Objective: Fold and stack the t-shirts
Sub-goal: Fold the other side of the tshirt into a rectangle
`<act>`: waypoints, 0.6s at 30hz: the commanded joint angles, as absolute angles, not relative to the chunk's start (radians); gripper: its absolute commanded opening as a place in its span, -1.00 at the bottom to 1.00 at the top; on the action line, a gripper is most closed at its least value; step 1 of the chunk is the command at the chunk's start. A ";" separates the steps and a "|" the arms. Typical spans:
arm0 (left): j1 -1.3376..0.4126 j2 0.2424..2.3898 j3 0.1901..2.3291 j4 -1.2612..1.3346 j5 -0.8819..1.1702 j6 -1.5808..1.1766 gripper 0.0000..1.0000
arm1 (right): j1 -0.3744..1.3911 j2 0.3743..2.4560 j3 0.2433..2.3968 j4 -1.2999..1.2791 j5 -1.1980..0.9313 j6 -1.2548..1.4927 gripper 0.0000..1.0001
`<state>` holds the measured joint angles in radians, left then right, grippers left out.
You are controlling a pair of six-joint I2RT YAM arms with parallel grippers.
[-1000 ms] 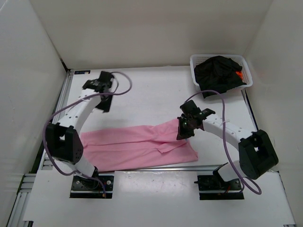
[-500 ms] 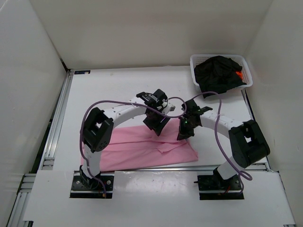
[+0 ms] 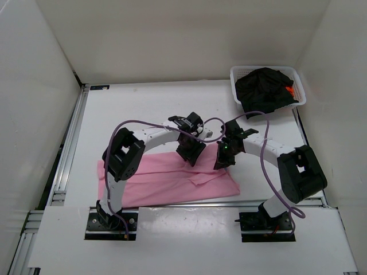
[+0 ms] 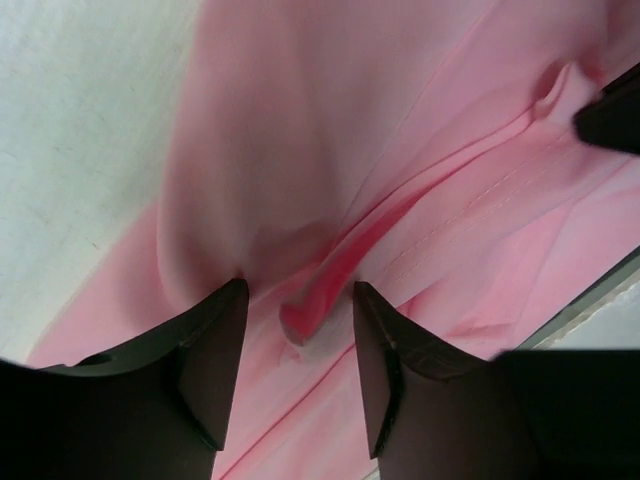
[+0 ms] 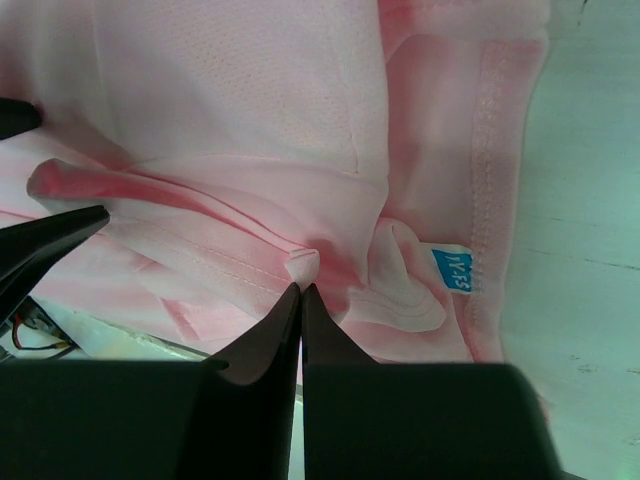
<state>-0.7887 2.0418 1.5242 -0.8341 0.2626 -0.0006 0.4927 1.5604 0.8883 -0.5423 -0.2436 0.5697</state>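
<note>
The pink t-shirt point(image 3: 166, 182) lies folded lengthwise across the near table. My right gripper point(image 3: 223, 162) is shut on a pinch of its cloth point(image 5: 305, 265) near the collar; a blue label point(image 5: 452, 270) shows beside it. My left gripper point(image 3: 190, 157) is open, its jaws straddling a raised fold of the pink t-shirt point(image 4: 320, 290) just left of the right gripper. The black t-shirt point(image 3: 264, 86) fills the white basket at the back right, with a bit of the orange t-shirt point(image 3: 289, 90) showing under it.
The white mesh basket point(image 3: 234, 73) stands at the back right corner. White walls enclose the table on the left, back and right. The arms' bases sit at the near edge.
My left arm has swung from the back left across to the middle and lowered its open gripper onto the pink t-shirt beside the right gripper. The right gripper has stayed put.
</note>
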 commanded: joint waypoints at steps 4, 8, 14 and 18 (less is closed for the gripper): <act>-0.793 2.000 1.464 -0.828 0.313 0.000 0.02 | 0.494 1.528 0.922 -0.523 -0.262 0.572 -0.99; -0.793 1.977 1.463 -0.850 0.313 0.000 -0.32 | 0.494 1.519 0.931 -0.523 -0.262 0.572 -0.99; -0.793 1.947 1.473 -0.868 0.313 0.000 -0.52 | 0.494 1.519 0.931 -0.523 -0.262 0.572 -0.99; -0.793 1.925 1.473 -0.879 0.322 0.000 -0.80 | 0.494 1.519 0.931 -0.523 -0.262 0.572 -0.99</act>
<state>-0.7883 2.0006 1.4666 -0.8616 0.3000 -0.0086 0.4927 1.5517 0.8944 -0.5388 -0.2474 0.5697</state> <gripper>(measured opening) 0.126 0.008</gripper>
